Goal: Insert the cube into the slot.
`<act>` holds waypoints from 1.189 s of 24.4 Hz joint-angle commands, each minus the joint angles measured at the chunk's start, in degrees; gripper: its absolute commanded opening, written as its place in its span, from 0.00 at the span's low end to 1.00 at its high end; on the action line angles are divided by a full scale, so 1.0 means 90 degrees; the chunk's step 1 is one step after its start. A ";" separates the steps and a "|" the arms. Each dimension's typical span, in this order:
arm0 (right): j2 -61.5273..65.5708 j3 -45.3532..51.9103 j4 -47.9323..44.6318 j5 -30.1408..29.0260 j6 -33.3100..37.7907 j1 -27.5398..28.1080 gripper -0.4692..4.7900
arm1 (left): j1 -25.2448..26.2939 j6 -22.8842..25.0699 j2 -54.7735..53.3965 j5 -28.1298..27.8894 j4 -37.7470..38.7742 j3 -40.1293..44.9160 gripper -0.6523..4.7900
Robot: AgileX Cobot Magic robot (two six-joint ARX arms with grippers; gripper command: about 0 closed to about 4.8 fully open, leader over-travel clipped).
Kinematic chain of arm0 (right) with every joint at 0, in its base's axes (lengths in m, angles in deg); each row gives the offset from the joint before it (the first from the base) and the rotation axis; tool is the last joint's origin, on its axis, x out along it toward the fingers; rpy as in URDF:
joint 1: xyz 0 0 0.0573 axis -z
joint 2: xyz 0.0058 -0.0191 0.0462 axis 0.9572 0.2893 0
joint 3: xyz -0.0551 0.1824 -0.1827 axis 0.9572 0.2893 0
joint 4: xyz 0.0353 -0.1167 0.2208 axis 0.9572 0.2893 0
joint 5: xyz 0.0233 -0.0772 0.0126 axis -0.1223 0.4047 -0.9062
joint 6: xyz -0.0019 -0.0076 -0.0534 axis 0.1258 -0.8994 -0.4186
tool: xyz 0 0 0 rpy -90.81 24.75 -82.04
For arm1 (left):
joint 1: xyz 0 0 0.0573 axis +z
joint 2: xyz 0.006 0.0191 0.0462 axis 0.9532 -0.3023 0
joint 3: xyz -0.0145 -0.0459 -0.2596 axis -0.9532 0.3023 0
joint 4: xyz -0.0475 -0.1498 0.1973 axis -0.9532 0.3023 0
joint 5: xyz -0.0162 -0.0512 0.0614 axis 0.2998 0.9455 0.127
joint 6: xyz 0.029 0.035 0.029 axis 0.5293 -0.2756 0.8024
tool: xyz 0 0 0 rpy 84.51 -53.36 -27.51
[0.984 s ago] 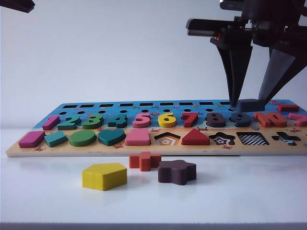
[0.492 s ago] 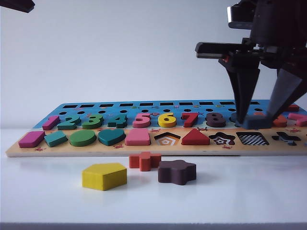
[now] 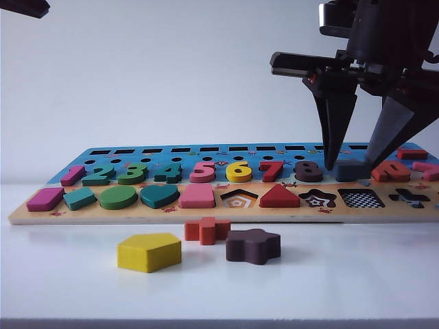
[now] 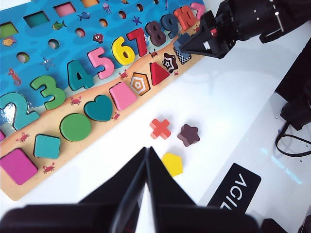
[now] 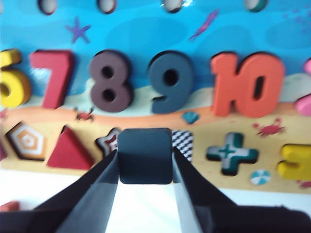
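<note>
My right gripper [image 3: 351,167] is shut on the cube [image 3: 352,170], a flat navy block that hangs just above the puzzle board [image 3: 206,214]. The slot [image 3: 361,199], a square cut-out with a checkered floor, lies in the front row a little in front of the cube and slightly to its right. In the right wrist view the cube [image 5: 145,155] sits between the two fingers [image 5: 97,189] and covers part of the star cut-out and most of the slot [image 5: 183,144]. My left gripper [image 4: 146,156] is shut on nothing, above the white table near the yellow pentagon [image 4: 172,164].
On the table in front of the board lie a yellow pentagon block [image 3: 149,251], an orange cross block [image 3: 207,230] and a dark brown star block [image 3: 253,246]. Number pieces and shape pieces fill much of the board. The cross cut-out [image 3: 409,197] is right of the slot.
My right gripper has carried the cube lower and nearer the board's front row, swinging right and then back left. The left arm has kept still.
</note>
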 commanded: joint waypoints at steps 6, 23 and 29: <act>-0.0019 -0.0012 -0.0039 -0.0010 -0.0097 0.0138 0.12 | 0.0002 0.0034 -0.0005 0.0012 -0.0095 -0.0032 0.14; -0.0022 0.0335 -0.0372 -0.0104 -0.0092 0.0136 0.12 | 0.0002 0.0034 -0.0005 0.0012 -0.0092 -0.0032 0.14; -0.0019 0.0374 -0.0396 -0.0104 -0.0092 0.0136 0.12 | 0.0000 0.0036 -0.0005 0.0012 -0.0092 -0.0032 0.14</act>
